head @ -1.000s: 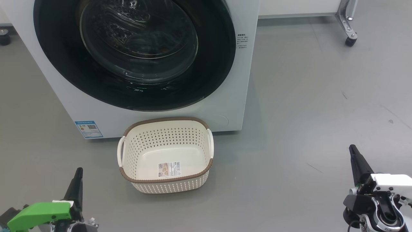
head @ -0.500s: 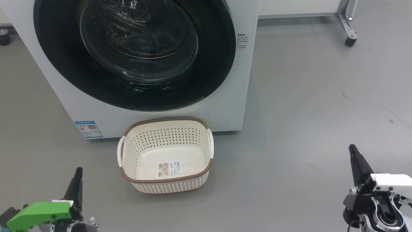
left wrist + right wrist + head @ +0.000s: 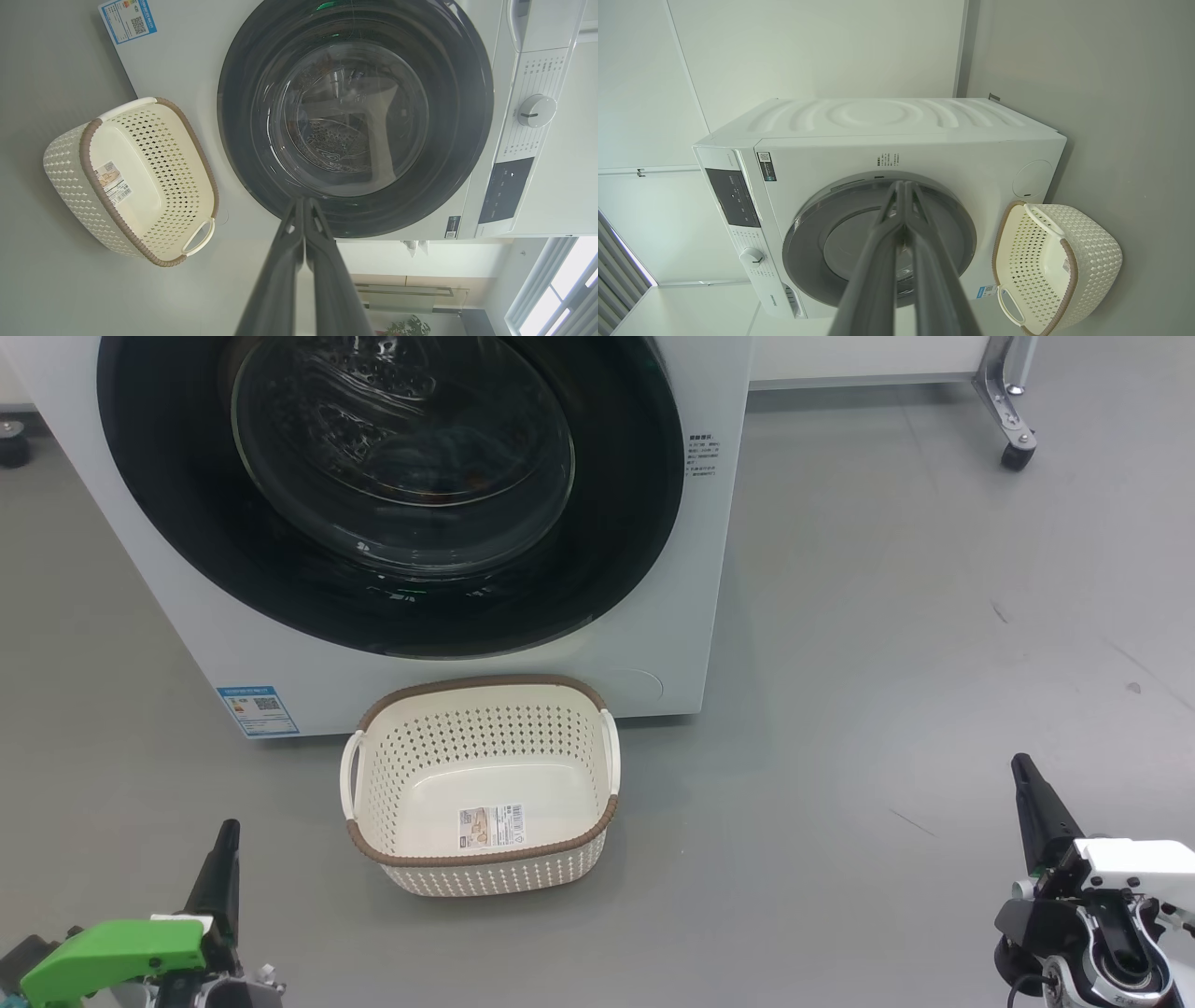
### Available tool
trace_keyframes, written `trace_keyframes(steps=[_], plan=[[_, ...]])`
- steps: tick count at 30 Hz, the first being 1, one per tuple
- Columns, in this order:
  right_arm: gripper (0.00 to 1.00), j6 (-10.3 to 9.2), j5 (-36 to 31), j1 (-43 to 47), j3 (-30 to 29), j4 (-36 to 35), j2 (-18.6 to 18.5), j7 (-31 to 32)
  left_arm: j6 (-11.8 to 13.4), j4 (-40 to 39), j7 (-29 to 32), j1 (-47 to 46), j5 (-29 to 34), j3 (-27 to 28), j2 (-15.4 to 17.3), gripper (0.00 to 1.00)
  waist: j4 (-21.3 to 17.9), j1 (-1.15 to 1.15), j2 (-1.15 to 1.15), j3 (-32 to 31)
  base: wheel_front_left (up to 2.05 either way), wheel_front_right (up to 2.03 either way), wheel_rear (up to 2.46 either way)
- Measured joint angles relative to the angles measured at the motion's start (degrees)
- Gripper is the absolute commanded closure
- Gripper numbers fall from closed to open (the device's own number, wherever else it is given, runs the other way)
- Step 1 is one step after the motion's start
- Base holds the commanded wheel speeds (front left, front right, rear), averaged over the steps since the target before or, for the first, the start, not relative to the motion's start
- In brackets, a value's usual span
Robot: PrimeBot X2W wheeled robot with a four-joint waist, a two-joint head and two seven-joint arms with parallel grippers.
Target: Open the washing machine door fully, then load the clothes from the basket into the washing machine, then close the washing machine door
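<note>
The washing machine (image 3: 672, 616) is a white box at the top of the head view. Its door (image 3: 616, 523), black-rimmed with a glass bowl, sits shut and flush with the front. Behind the glass I see a dim bluish patch with brown specks (image 3: 439, 467), which seems to be the clothes. The basket (image 3: 485, 877) stands empty on the floor against the machine's base, a label on its bottom. My left gripper (image 3: 228, 829) is shut at the lower left and my right gripper (image 3: 1023, 767) is shut at the lower right. Both hold nothing and stay clear of the basket.
Grey floor spreads to the right of the machine. A metal leg on a caster (image 3: 1015, 441) stands at the far right back. A small black foot (image 3: 11, 443) sits at the left edge. The control knob (image 3: 536, 110) shows beside the door (image 3: 467, 116).
</note>
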Motion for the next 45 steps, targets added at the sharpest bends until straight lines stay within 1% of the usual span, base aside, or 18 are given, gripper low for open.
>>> trace_keyframes(steps=[45], plan=[[1.00,0.00,0.35,0.00,0.11,-0.13,0.00,-0.43,-0.01,0.10,0.01,-0.12,0.00,0.24,-0.02,1.00,0.00,0.00,0.00,0.00,0.00,0.00,0.00]])
